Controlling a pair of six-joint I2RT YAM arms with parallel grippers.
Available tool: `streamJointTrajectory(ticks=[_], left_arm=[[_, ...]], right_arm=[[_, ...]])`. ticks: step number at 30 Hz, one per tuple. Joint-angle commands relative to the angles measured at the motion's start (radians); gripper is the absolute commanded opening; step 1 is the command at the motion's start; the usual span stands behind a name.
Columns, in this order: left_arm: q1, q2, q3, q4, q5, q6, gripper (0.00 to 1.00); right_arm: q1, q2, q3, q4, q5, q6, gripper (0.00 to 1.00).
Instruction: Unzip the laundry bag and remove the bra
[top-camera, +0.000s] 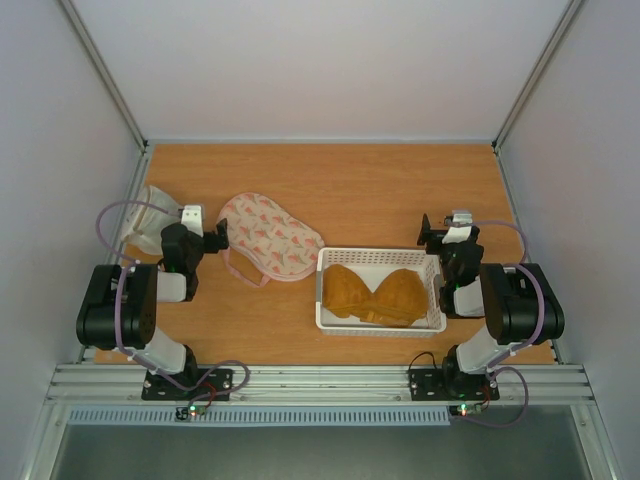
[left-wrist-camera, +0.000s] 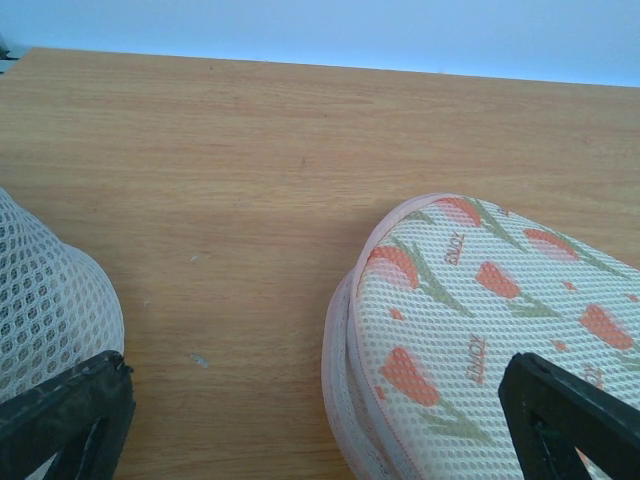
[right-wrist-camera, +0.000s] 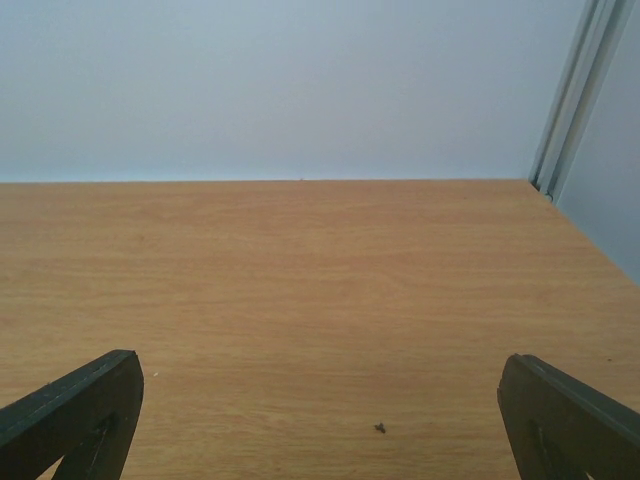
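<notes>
We find the bra (top-camera: 375, 296) already in the white basket (top-camera: 322, 300), right of centre. The laundry bag (top-camera: 270, 238) lies on the counter (top-camera: 380, 190) just left of it, so we judge the removal done. The left gripper (top-camera: 218, 240) is wide open and empty at the bag's left end. The right gripper (top-camera: 432, 236), equally open and empty, hangs by the basket's far right corner. We would draw both back gently, snagging neither bag nor basket.

Bare table (left-wrist-camera: 250, 200) ahead of the left claw (top-camera: 205, 228), flanked by mesh sack (left-wrist-camera: 40, 300) and laundry bag (left-wrist-camera: 480, 330).
</notes>
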Motion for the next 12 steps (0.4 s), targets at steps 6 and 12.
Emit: streamJointTrajectory(ticks=[6,12], left_arm=[[-0.004,0.01,0.015,0.095,-0.016,0.016,0.99],[-0.005,0.01,0.015,0.097,-0.016,0.016,0.99]], right_arm=[[0.006,-0.005,0.0,0.087,0.0,-0.014,0.98],[0.006,-0.005,0.0,0.086,0.0,-0.014,0.98]])
